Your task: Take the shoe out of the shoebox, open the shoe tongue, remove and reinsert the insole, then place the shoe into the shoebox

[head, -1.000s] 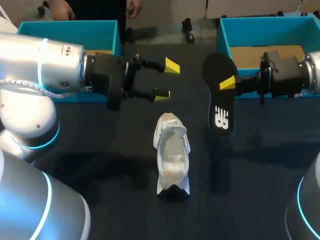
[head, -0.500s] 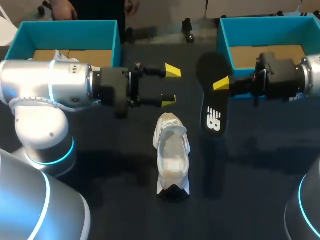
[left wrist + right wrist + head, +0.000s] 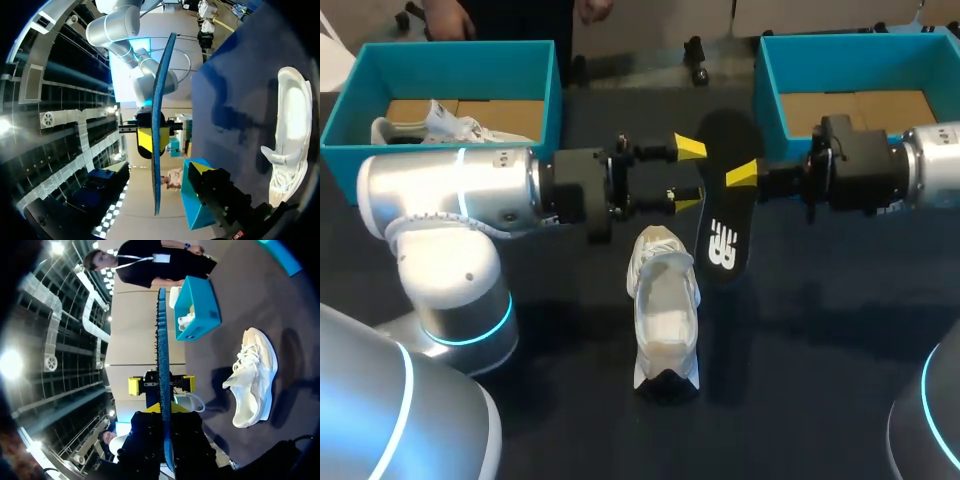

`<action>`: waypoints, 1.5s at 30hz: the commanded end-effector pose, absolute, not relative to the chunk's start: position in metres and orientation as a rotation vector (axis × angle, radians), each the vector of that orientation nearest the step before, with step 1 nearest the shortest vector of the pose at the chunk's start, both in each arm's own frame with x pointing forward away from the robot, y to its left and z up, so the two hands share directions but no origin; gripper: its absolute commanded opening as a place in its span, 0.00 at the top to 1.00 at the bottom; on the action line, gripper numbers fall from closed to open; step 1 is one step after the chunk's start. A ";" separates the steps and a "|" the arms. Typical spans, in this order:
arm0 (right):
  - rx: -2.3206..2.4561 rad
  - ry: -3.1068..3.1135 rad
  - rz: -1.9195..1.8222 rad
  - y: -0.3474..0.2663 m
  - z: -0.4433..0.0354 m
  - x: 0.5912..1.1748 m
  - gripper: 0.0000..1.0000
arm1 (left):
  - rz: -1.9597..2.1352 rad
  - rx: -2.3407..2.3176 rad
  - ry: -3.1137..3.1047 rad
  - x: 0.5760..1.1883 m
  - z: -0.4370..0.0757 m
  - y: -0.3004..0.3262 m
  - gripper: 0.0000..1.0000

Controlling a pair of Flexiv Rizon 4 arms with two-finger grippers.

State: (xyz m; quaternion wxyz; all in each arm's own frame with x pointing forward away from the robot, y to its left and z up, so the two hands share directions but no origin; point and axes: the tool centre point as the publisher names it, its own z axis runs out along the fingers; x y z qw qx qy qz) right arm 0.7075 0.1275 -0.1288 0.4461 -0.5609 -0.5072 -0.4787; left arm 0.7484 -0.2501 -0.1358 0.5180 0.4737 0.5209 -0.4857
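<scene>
A white shoe (image 3: 663, 310) lies on the dark table at the centre, its opening facing up; it also shows in the wrist views (image 3: 290, 140) (image 3: 252, 377). Above and beyond it hangs the black insole (image 3: 725, 215), printed side toward the head camera, with my right gripper (image 3: 741, 176) shut on its upper half. The right wrist view has the insole (image 3: 162, 355) edge-on between its own fingers. My left gripper (image 3: 689, 176) is open at the insole's left edge, one yellow tip on either side of it. From the left wrist, the insole (image 3: 159, 125) stands edge-on just ahead.
A teal shoebox (image 3: 545, 75) at the back left holds a second white shoe (image 3: 440, 125). Another teal shoebox (image 3: 765, 80) stands at the back right behind my right arm, with brown card on its floor.
My left arm has swung right and my right arm has carried the insole left, so the two grippers now meet at the insole. The left fingers have narrowed a little.
</scene>
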 end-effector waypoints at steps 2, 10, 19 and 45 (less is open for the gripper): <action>-1.394 -1.252 -1.188 0.135 -0.131 0.705 1.00 | -1.174 1.127 1.261 0.756 -0.136 -0.269 0.42; -1.397 -1.252 -1.198 0.135 -0.132 0.707 1.00 | -1.192 1.124 1.265 0.754 -0.137 -0.274 0.56; -1.382 -1.253 -1.196 0.139 -0.133 0.708 1.00 | -1.204 1.104 1.284 0.755 -0.137 -0.281 0.68; -1.467 -1.249 -1.191 0.115 -0.138 0.688 0.00 | -1.218 1.083 1.333 0.755 -0.145 -0.276 1.00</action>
